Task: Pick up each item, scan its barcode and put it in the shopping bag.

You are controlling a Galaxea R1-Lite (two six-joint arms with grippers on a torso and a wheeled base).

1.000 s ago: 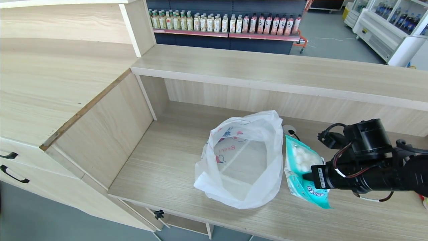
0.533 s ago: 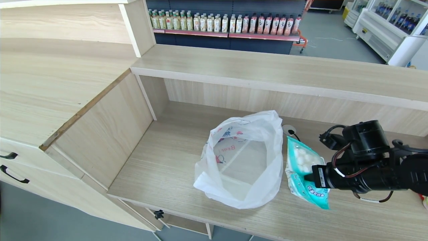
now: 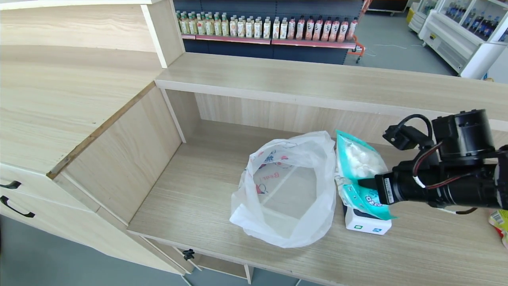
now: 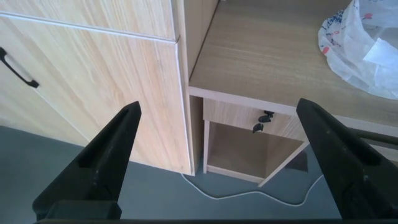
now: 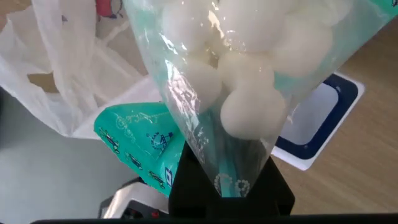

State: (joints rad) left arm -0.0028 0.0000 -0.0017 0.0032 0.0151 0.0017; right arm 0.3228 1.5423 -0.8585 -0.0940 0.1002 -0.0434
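A teal packet of white balls (image 3: 359,174) hangs above the counter, just right of the open white shopping bag (image 3: 287,190). My right gripper (image 3: 363,183) is shut on the packet's middle; up close the packet (image 5: 242,106) rises from between the black fingers (image 5: 193,183). Under it lies a white and dark-blue box (image 3: 366,222), its corner (image 5: 317,134) showing beneath the packet. My left gripper (image 4: 217,162) is open, high above the counter's front edge, holding nothing. The shopping bag's edge (image 4: 360,43) lies on the counter beyond it.
The wooden counter (image 3: 222,206) has a raised back shelf (image 3: 317,87) and a tall side cabinet (image 3: 59,99) on the left. A yellow-red package (image 3: 501,222) lies at the far right edge. A small round black-and-white fitting sat behind the bag.
My right gripper has lifted the teal packet up and slightly back, uncovering the white and blue box beneath it. The shopping bag has stayed put.
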